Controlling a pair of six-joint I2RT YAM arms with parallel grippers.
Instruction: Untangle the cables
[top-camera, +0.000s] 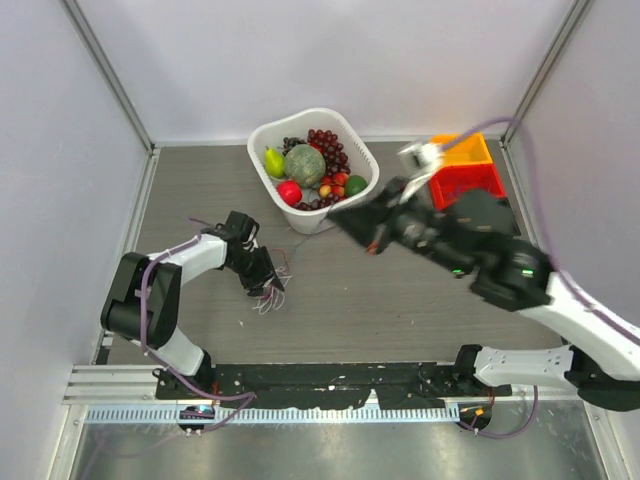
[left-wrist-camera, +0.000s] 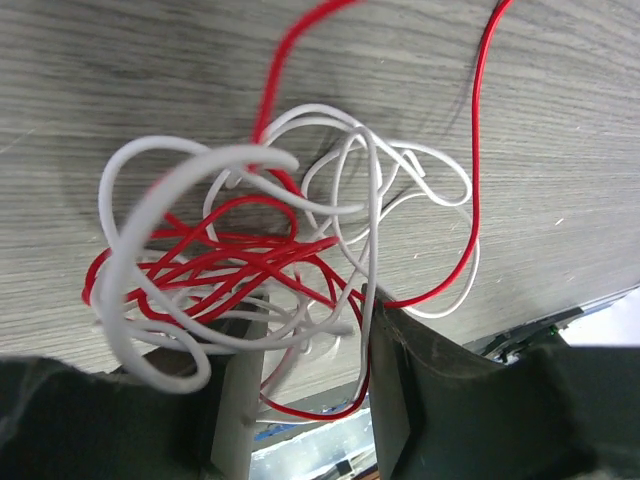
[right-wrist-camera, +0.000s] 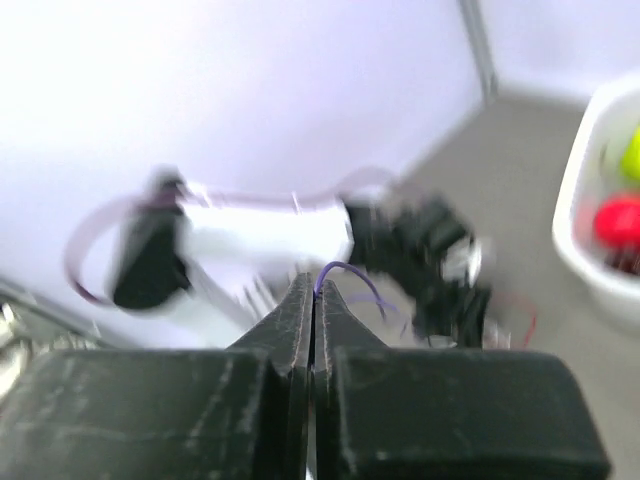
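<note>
The cables (left-wrist-camera: 250, 250) are a loose tangle of red and white wires on the grey wooden table, right in front of my left gripper (left-wrist-camera: 310, 330). Its fingers stand apart, and several red and white strands run through the gap between them. In the top view the bunch (top-camera: 272, 292) lies at the left gripper (top-camera: 262, 275), left of centre. My right gripper (right-wrist-camera: 314, 282) is shut on a thin purple cable (right-wrist-camera: 352, 270) that arcs off toward the left arm. In the top view the right gripper (top-camera: 338, 218) hovers by the basket's front.
A white fruit basket (top-camera: 262, 140) with grapes, a pear, an apple and other fruit stands at the back centre. An orange and red bin (top-camera: 470, 178) stands at the back right. Walls close the table on three sides.
</note>
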